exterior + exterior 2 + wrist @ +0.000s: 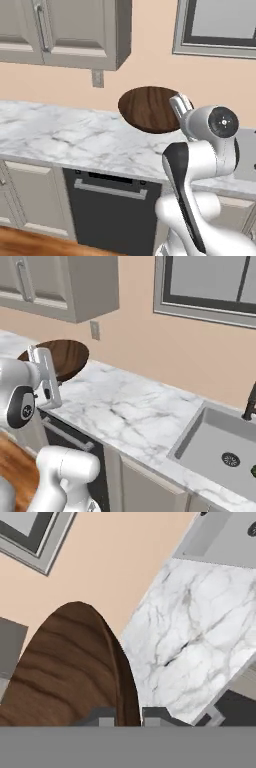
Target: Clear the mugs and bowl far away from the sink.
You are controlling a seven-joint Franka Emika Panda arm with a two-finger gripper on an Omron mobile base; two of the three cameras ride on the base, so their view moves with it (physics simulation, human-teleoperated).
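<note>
Hand view shows my hand (128, 714) pinching the bowl (70, 667) by its rim, tilted above the counter (200, 637), away from the sink (220, 448).

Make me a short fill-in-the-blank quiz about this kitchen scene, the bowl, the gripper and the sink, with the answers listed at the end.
1. The gripper is closed on the rim of the dark-brown wooden ____.
2. The bowl is held tilted above the white marble ____.
3. In the right base view, the sink lies to the ____ of the bowl.
4. Below the counter, under the bowl, sits a dark ____ with a bar handle.

Missing words: bowl; counter; right; dishwasher
</note>
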